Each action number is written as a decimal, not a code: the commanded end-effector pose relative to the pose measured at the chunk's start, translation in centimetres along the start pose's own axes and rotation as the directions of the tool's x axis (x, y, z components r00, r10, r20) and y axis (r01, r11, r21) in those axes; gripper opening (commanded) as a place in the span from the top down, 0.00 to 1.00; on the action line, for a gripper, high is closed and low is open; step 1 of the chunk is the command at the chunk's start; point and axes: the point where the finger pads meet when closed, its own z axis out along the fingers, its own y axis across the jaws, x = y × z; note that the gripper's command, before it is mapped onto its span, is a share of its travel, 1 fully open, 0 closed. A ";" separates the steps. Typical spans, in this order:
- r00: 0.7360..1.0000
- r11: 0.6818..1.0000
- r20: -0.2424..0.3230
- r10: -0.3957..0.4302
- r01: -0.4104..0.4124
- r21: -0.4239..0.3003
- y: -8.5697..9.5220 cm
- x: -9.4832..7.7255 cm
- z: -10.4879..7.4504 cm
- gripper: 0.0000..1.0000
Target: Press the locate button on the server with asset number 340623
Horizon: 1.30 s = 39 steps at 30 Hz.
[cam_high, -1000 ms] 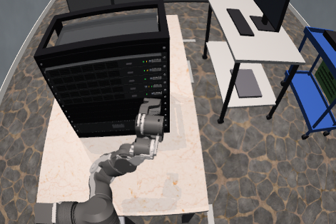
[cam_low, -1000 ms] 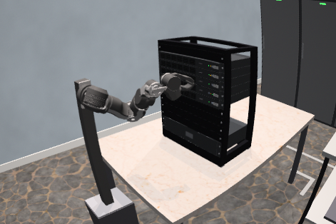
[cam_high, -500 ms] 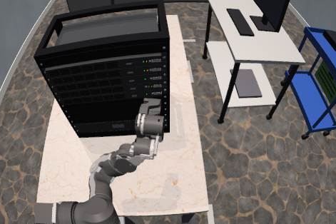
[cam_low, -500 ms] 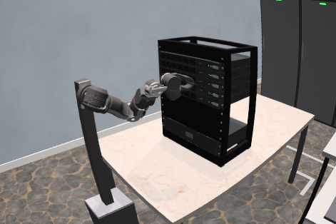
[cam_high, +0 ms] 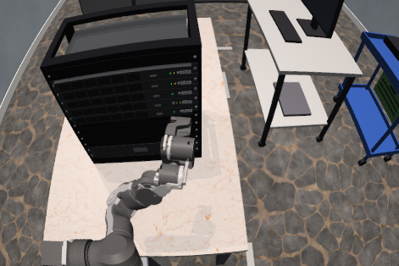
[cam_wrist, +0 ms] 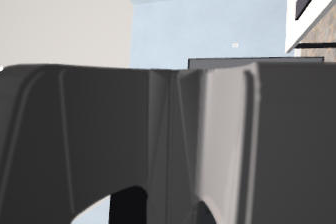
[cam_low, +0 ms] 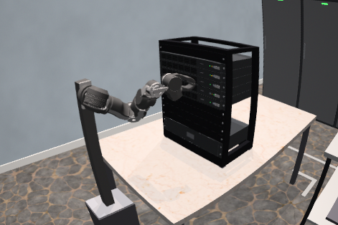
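The black open-frame rack [cam_high: 113,57] [cam_low: 255,93] stands upright on the marble table [cam_high: 80,191] [cam_low: 275,118]. Several servers [cam_high: 113,91] [cam_low: 189,72] are stacked in its upper half, with small green and amber lights at their right ends. I see no blue light. The asset labels are too small to read. My gripper [cam_high: 182,123] [cam_low: 192,82] [cam_wrist: 181,152] is shut on nothing. Its fingers are a short way out from the rack's front, near the right end of the lowest lit server [cam_high: 185,110]. They do not touch it. The wrist view is filled by the two closed fingers.
A wider black unit [cam_high: 130,151] sits at the rack's bottom. A white desk [cam_high: 308,55] with a keyboard and a monitor and a blue cart [cam_high: 376,110] stand to the right. Dark cabinets [cam_low: 304,46] stand behind. The arm's post [cam_low: 96,143] rises beside the table.
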 end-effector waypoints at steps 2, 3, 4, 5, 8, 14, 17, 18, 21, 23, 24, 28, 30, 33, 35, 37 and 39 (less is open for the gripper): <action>0.979 1.000 0.203 -0.013 0.012 0.007 0.0 0.0 0.0 1.00; 0.979 1.000 0.203 -0.013 0.012 0.007 0.0 0.0 0.0 1.00; 0.979 1.000 0.203 -0.013 0.012 0.007 0.0 0.0 0.0 1.00; 0.979 1.000 0.203 -0.013 0.012 0.007 0.0 0.0 0.1 1.00; 0.979 1.000 0.203 -0.013 0.012 0.007 0.0 -0.1 0.3 1.00; 0.979 1.000 0.203 -0.013 0.012 0.007 0.0 -0.2 1.0 1.00; 0.979 1.000 0.203 -0.013 0.012 0.007 0.0 -0.3 1.5 1.00; 0.979 1.000 0.203 -0.013 0.012 0.007 0.0 -0.3 1.5 1.00; 0.979 1.000 0.203 -0.013 0.012 0.007 0.0 -0.4 1.8 1.00; 0.979 1.000 0.203 -0.013 0.012 0.007 0.0 -0.5 2.2 1.00; 0.979 1.000 0.203 -0.013 0.012 0.007 0.0 -0.5 2.4 1.00; 0.979 1.000 0.203 -0.013 0.012 0.007 0.0 -0.7 3.2 1.00; 0.979 1.000 0.203 -0.013 0.012 0.007 0.0 -0.8 3.6 1.00; 0.979 1.000 0.203 -0.013 0.012 0.007 0.0 -0.9 4.2 1.00; 0.979 1.000 0.203 -0.013 0.012 0.007 0.0 -0.9 4.4 1.00; 0.979 1.000 0.203 -0.013 0.012 0.007 0.0 -1.0 4.6 1.00; 0.979 1.000 0.203 -0.013 0.012 0.007 0.0 -1.0 4.9 1.00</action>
